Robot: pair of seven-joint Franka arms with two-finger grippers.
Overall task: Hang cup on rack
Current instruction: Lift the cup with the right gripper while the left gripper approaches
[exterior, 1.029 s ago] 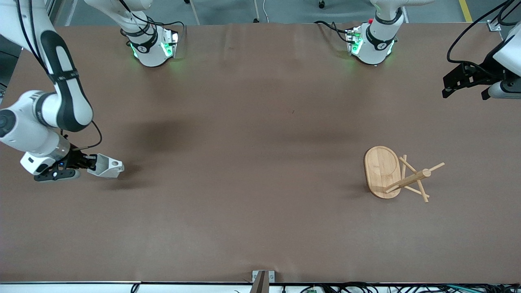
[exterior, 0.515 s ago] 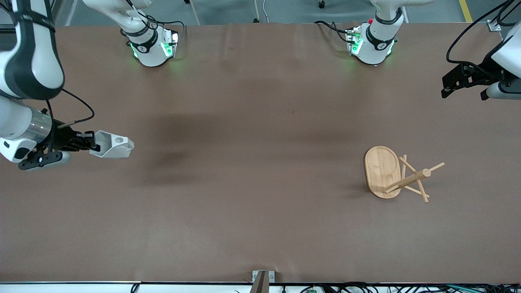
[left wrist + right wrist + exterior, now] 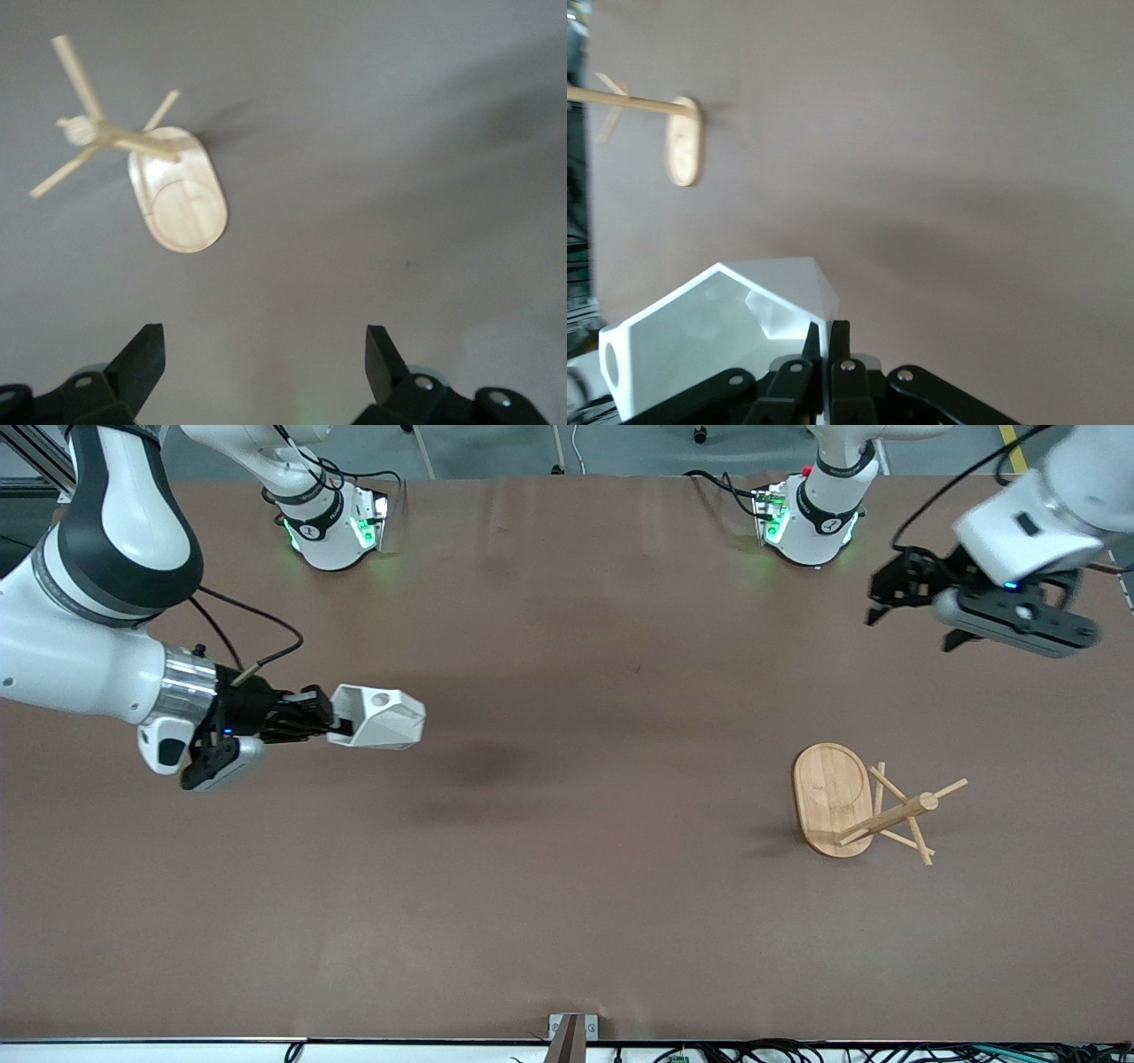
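Observation:
My right gripper (image 3: 330, 722) is shut on the wall of the white faceted cup (image 3: 381, 717) and holds it in the air over the right arm's half of the table. In the right wrist view the fingers (image 3: 813, 341) pinch the cup's rim (image 3: 718, 341). The light wooden rack (image 3: 873, 806) stands upright toward the left arm's end, its oval base (image 3: 831, 797) flat on the table and pegs splayed; it shows in the left wrist view (image 3: 177, 199) and in the right wrist view (image 3: 682, 150). My left gripper (image 3: 912, 607) is open and empty in the air above the table near its base.
The brown table (image 3: 567, 868) carries only the rack. The two arm bases (image 3: 332, 527) (image 3: 811, 518) stand along the farthest edge from the front camera. A small metal bracket (image 3: 571, 1027) sits at the nearest edge.
My right gripper has lifted the cup and carried it toward the table's middle. My left gripper has swung inward from the table's end toward the area above the rack.

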